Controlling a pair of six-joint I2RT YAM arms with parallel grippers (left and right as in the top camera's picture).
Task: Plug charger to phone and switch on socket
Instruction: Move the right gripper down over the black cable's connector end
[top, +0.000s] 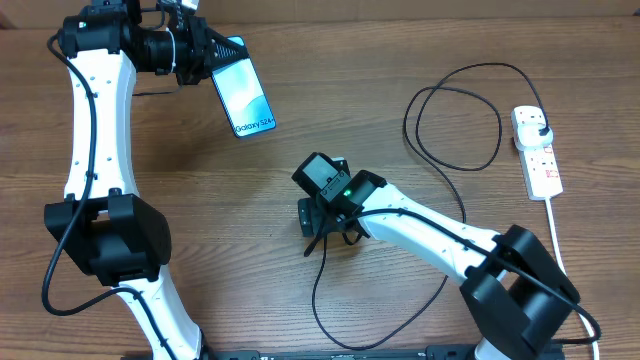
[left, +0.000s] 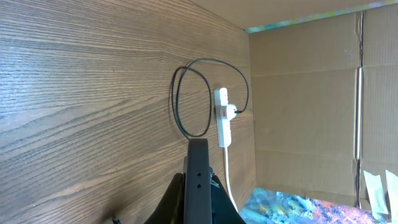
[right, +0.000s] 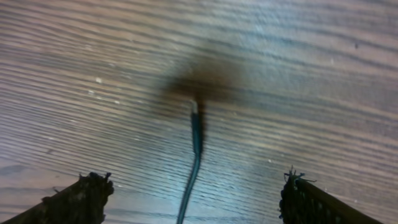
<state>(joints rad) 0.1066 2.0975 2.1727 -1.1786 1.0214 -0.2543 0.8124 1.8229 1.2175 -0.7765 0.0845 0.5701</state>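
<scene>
My left gripper (top: 205, 62) is shut on the phone (top: 243, 92), which has a light blue screen and is held tilted above the table at the back left. In the left wrist view the phone's dark edge (left: 198, 180) stands between the fingers. The charger is a thin black cable (top: 452, 120) looping from its plug head (top: 540, 130) in the socket (top: 537, 152), a white power strip at the right, down to the table middle. My right gripper (top: 322, 232) is open, low over the cable's connector tip (right: 194, 107), which lies between its fingers (right: 196, 193).
The socket's white cord (top: 558, 240) runs down the right side of the table. A cardboard wall (left: 305, 106) stands beyond the socket (left: 222, 118) in the left wrist view. The cable also trails toward the front edge (top: 330, 320).
</scene>
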